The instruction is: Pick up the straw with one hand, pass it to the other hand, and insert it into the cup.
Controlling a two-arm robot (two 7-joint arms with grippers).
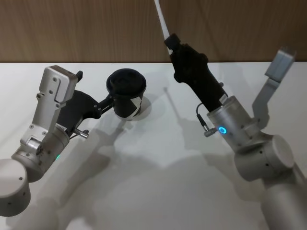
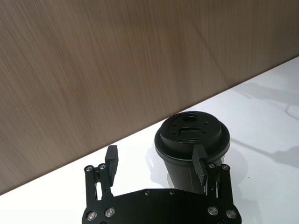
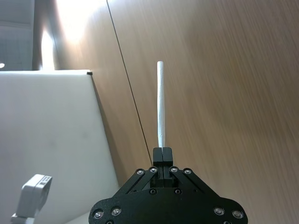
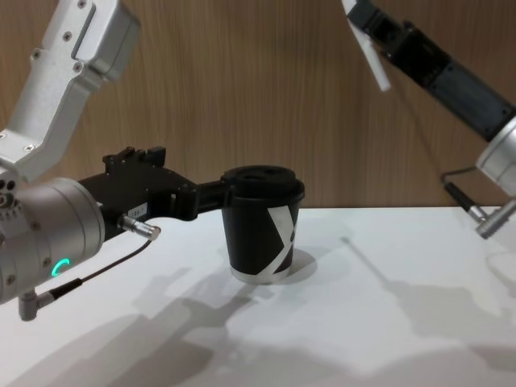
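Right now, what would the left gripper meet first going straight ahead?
The cup: one left gripper finger lines up with its wall, seemingly touching. The right gripper holds the straw.

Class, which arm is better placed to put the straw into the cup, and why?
Probably right: the right pincer is shut on the straw, held high. The left pincer is open and empty beside the cup.

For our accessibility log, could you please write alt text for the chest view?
The right gripper, at upper right, holds a white straw in shut jaws. From the left, the left gripper reaches to a lidded black paper cup on the white table.
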